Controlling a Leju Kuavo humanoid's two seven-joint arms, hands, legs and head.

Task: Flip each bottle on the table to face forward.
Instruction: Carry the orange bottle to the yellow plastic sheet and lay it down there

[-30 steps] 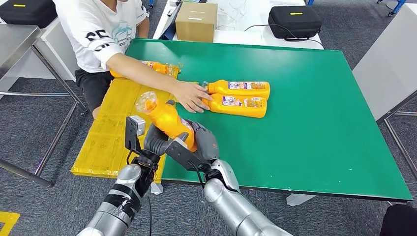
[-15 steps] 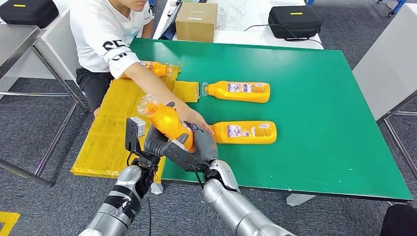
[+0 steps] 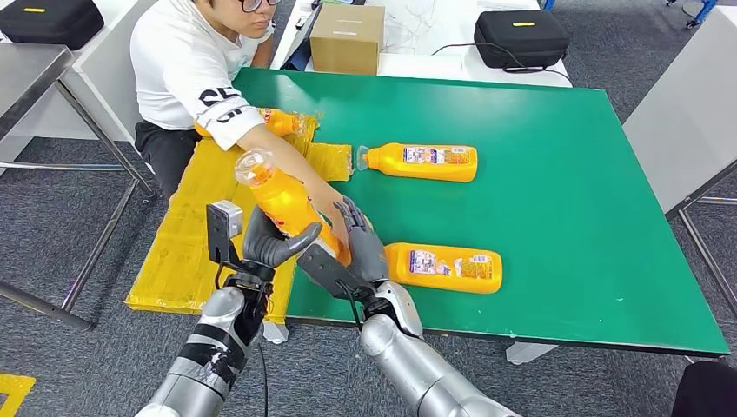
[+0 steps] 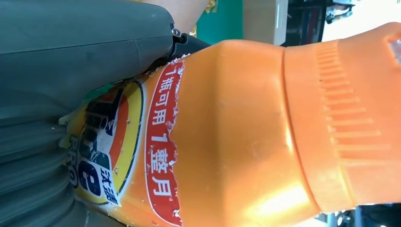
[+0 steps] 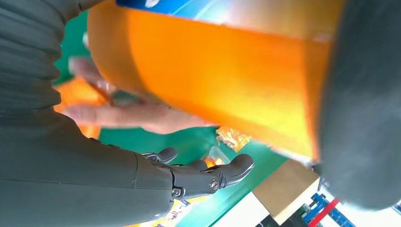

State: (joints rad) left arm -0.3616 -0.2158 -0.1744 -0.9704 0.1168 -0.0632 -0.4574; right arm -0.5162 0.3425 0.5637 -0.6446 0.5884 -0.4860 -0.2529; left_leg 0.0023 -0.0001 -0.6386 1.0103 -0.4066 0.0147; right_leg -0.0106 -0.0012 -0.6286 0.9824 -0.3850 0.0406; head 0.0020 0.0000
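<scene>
Four orange bottles can be counted in the head view. One (image 3: pixel 278 120) lies at the table's (image 3: pixel 565 226) left edge on a yellow sheet (image 3: pixel 195 234), partly behind the person's arm (image 3: pixel 278 161). One, the held bottle (image 3: pixel 282 204), is lifted above the near left corner, tilted with its clear cap up and away. One (image 3: pixel 421 162) lies flat toward the middle, cap pointing left, and one (image 3: pixel 445 267) lies flat close to the near edge. The left hand (image 3: pixel 265 243) grasps the held bottle low on its body, thumb across the front; the right hand (image 3: pixel 348 256) sits against the bottle's base with fingers spread upward — whether it actually grips cannot be told. The left wrist view adds what the head view lacks — a torn red and yellow label on the held bottle (image 4: pixel 265 127). The right wrist view shows the right hand's fingers (image 5: pixel 208 177) extended under the bottle's plain orange side (image 5: pixel 213 71), apart from it, with the person's hand (image 5: pixel 132 116) beyond.
</scene>
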